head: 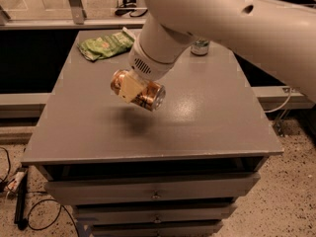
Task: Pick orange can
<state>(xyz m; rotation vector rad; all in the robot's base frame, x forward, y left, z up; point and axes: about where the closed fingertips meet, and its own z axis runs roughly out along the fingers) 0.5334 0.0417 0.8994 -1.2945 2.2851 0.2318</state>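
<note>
Camera view: the gripper (132, 87) hangs over the left-centre of the grey table (212, 117), at the end of a thick white arm (232, 14) that comes in from the upper right. Its fingers are closed w/ the orange can (149, 95) clamped between them. One tan finger pad (128, 89) lies across the can's side facing the camera; the other finger is hidden behind the can. The can is held roughly horizontal, tilted a bit, w/ its silver end toward the lower right and its other end toward the upper left. It's off the tabletop: a soft dark shadow (132, 121) sits on the surface just below it, apart from the can.

A crumpled green bag (106, 44) lies at the back-left corner of the table. At the back, near the arm, a second can (200, 47) stands upright, top part hidden by the arm. Under the tabletop there are drawers (155, 195). Cables (19, 201) lie on the speckled floor at the lower left.
</note>
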